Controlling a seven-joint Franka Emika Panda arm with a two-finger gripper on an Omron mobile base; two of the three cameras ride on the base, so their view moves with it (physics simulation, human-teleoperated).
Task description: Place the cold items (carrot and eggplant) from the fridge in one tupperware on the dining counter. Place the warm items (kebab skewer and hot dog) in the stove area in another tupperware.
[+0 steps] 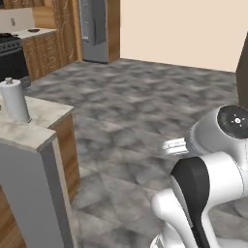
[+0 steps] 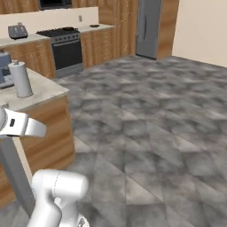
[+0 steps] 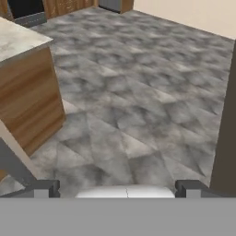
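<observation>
The gripper [image 3: 117, 186] hangs over bare stone-patterned floor [image 3: 138, 92] with its jaws spread wide and nothing between them, the two dark fingertips [image 3: 44, 188] far apart at the bottom of the hand view. None of the four foods can be made out from here: the carrot and eggplant should be inside the fridge [image 2: 148, 26], whose steel door stands shut at the far end of the room, and the kebab skewer and hot dog should lie somewhere by the stove [image 2: 62, 46], too small or hidden to tell. The near desk [image 2: 40, 91] carries a paper towel roll [image 2: 21, 79], and no tupperware is visible on it. As a judgement on handling: the carrot is stiff, light and tapered, best pinched across its thick middle; the eggplant is smooth and slippery, rounder, so a hold at its widest part (with the jaws nearly full open) seems safest; the hot dog is soft and will squash; the skewer is best taken across the meat.
</observation>
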